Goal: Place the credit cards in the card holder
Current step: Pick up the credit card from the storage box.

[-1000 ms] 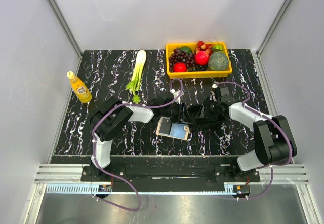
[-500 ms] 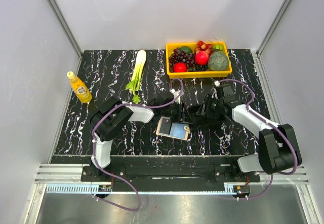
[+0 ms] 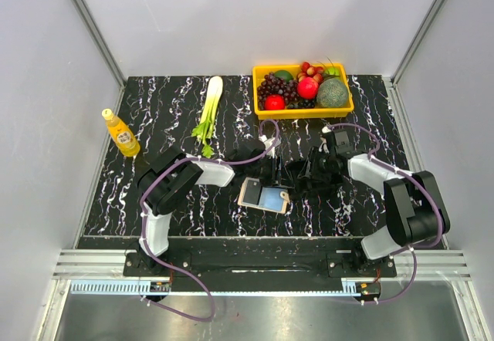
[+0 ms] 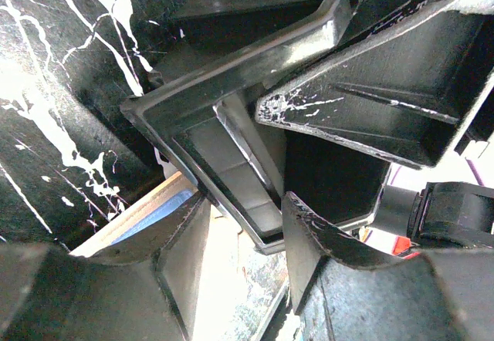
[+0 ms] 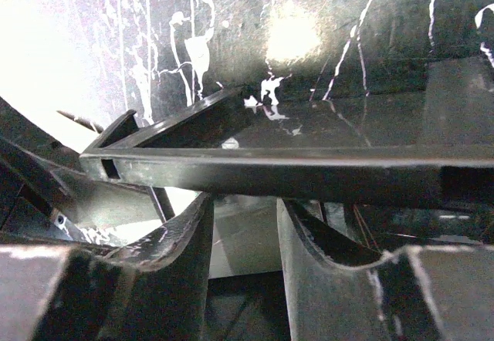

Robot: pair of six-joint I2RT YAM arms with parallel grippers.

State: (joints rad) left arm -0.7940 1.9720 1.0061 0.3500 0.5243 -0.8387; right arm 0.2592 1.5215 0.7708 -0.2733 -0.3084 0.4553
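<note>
The card holder (image 3: 265, 197) lies open on the black marble table, a beige wallet with a light blue panel inside; the left wrist view shows its beige edge (image 4: 147, 214) below my fingers. Just behind it my two grippers meet tip to tip. A black credit card (image 4: 235, 167) stands on edge between them. My left gripper (image 3: 279, 173) (image 4: 247, 202) holds one end across the card's width. My right gripper (image 3: 299, 175) (image 5: 243, 200) holds the other end, where the card (image 5: 239, 241) fills the gap between its fingers. No other cards show.
A yellow basket (image 3: 255, 90) of fruit stands at the back, right of centre. A celery stalk (image 3: 208, 108) lies at the back middle. An orange juice bottle (image 3: 121, 133) stands near the left edge. Grey walls enclose the table on three sides.
The right arm's elbow swung outward and came back. Both grippers and the card holder stayed where they were.
</note>
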